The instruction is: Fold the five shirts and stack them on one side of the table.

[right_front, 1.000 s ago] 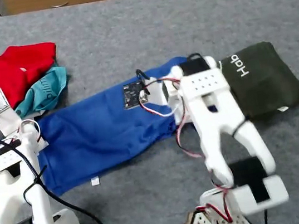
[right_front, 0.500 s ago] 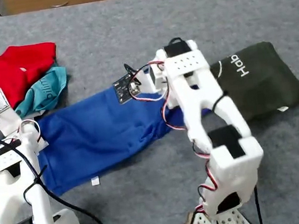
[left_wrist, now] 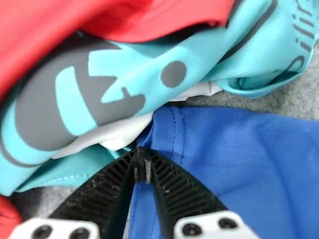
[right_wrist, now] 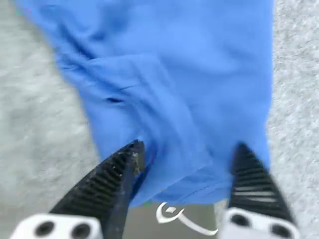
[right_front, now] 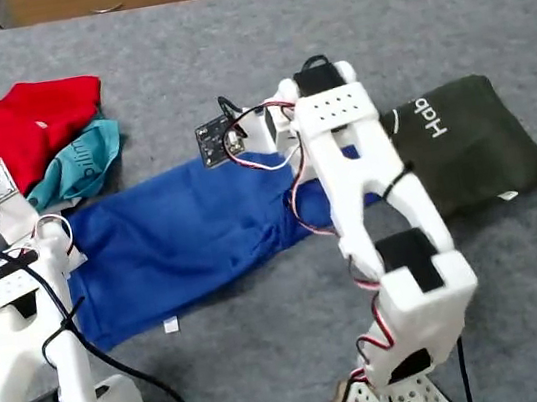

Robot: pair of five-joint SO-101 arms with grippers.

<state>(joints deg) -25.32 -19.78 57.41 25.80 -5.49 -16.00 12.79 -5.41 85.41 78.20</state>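
Red shirt [right_front: 15, 128]: crumpled at the upper left of the high view, spreading down the left edge of the frame, its lower side lying over the teal shirt.
Teal shirt [right_front: 81, 163]: bunched, poking out from under the red one toward the right. In the left wrist view its grey-printed folds touch the corner of the blue shirt.
Left claw [left_wrist: 141, 168]: at the lower left of the high view, jaws closed tight, pinching the hemmed corner of the blue shirt right where it meets the teal fabric.
Blue shirt [right_front: 183, 239]: spread out across the middle of the surface, the long axis slanting from lower left to upper right. Its left end is by the left arm and its right end is beneath the right arm, beside the dark shirt. A small white tag [right_front: 171, 325] sticks out at its lower edge.
Right claw [right_wrist: 188, 154]: centre-right of the high view, jaws wide apart, straddling the wrinkled right end of the blue shirt, with cloth between them but nothing clamped.
Dark shirt [right_front: 468, 146]: folded into a compact block at the right, white lettering on top, its long axis tilted like the blue shirt's.
Surface [right_front: 227, 56]: grey, carpet-like.
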